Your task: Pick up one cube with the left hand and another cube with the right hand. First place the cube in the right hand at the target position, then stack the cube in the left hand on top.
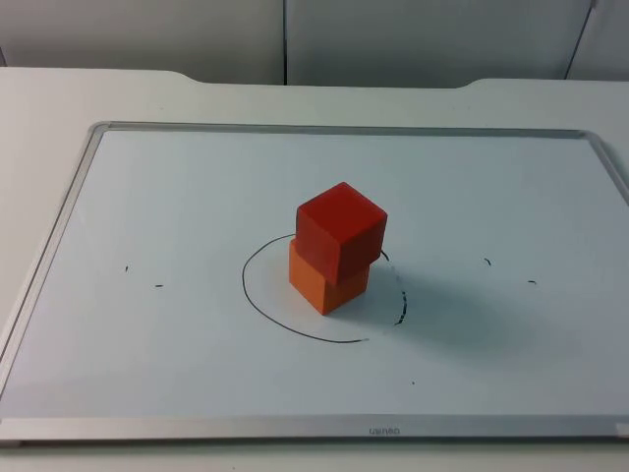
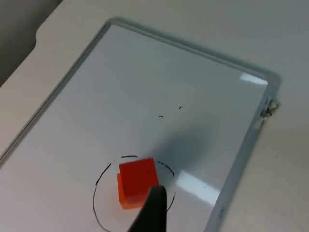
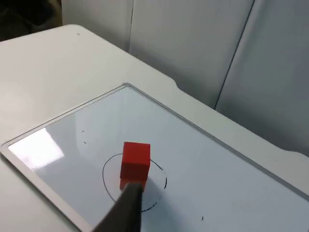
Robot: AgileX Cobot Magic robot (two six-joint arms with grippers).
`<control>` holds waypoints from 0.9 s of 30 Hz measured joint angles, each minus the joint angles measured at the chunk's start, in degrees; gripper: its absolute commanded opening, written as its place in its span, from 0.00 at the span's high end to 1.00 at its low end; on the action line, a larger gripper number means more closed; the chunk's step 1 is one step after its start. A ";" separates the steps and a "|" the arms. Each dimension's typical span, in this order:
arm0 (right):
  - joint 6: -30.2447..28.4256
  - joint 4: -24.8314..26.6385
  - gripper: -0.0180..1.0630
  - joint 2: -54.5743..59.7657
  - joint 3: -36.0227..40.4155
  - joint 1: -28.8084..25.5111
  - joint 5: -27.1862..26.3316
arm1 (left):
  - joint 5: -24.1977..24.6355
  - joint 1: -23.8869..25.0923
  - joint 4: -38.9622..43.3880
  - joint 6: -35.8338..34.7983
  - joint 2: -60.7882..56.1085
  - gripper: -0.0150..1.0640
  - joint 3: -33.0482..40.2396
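A red cube (image 1: 341,231) sits stacked on an orange cube (image 1: 327,283), turned slightly against it. The stack stands inside a hand-drawn black circle (image 1: 244,283) near the middle of a whiteboard (image 1: 59,226). Neither gripper touches the cubes. My left gripper (image 2: 152,208) hangs well above the board, with the red cube (image 2: 138,176) and the orange cube (image 2: 124,197) below it. My right gripper (image 3: 126,205) is also raised high and back from the stack, looking down on the red cube (image 3: 135,157).
The whiteboard has a metal frame and lies flat on the white table (image 1: 59,93). Small pen marks (image 1: 126,268) dot the board on the left and others (image 1: 486,262) on the right. The grey partition wall (image 1: 393,34) closes off the back.
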 measured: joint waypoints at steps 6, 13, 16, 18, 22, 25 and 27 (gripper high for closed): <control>-0.13 0.94 0.01 -4.85 8.08 0.00 0.00 | -6.23 0.00 3.47 -0.89 -19.13 0.23 23.01; 3.45 2.22 0.01 -16.60 16.74 0.00 1.17 | -6.49 0.00 5.50 -4.48 -38.90 0.23 36.40; 4.89 2.22 0.01 -20.11 18.50 0.00 2.05 | -5.71 0.00 7.51 -7.26 -44.44 0.23 39.38; 6.05 2.33 0.01 -21.68 19.78 0.00 3.97 | -4.12 0.00 9.83 -10.51 -48.82 0.23 41.44; 7.56 2.33 0.01 -21.77 20.79 0.12 6.06 | -0.62 0.00 13.34 -15.15 -54.76 0.23 43.59; 7.87 2.33 0.01 -21.77 20.73 0.12 6.36 | 2.53 0.00 14.62 -17.91 -58.46 0.23 44.30; 8.03 2.33 0.01 -21.82 20.73 0.12 6.65 | 5.97 0.00 15.88 -19.76 -61.66 0.23 44.44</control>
